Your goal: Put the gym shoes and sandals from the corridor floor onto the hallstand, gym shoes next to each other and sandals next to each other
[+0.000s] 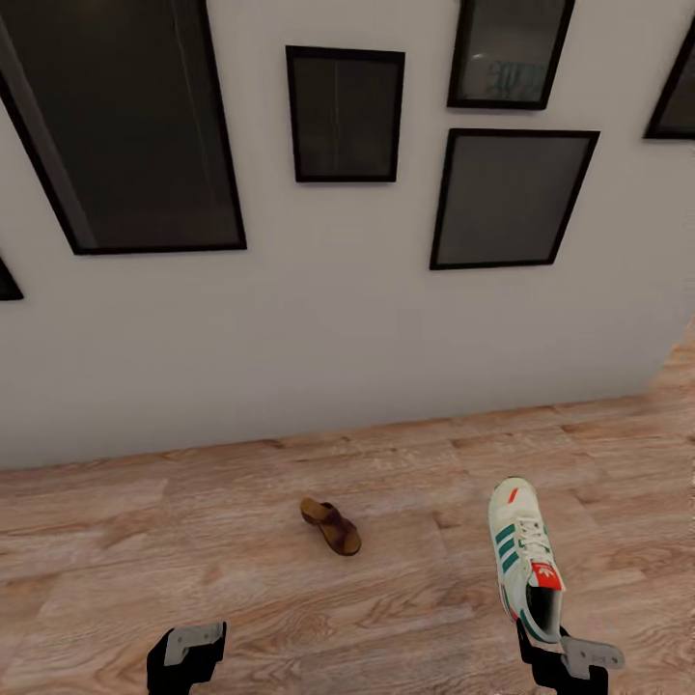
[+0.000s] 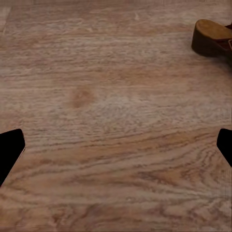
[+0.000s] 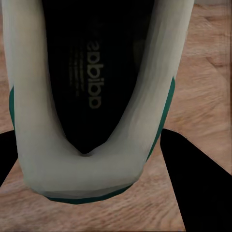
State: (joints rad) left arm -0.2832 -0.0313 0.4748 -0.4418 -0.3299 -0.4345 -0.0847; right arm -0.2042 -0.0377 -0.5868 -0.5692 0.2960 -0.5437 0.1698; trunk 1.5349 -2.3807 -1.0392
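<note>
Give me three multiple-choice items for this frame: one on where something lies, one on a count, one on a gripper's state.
1. Where is the sandal?
A. on the corridor floor, left of the gym shoe
B. on a shelf
C. inside the shoe

2. How many framed pictures hang fully in view on the wall?
A. none
B. two
C. nine

3. What is the right gripper doing?
A. hanging open over bare floor
B. holding the sandal
C. closed around the gym shoe's heel

Answers: 1 A, it lies on the planks; 2 B, two frames show whole; 3 C, its fingers flank the heel in the right wrist view.
</note>
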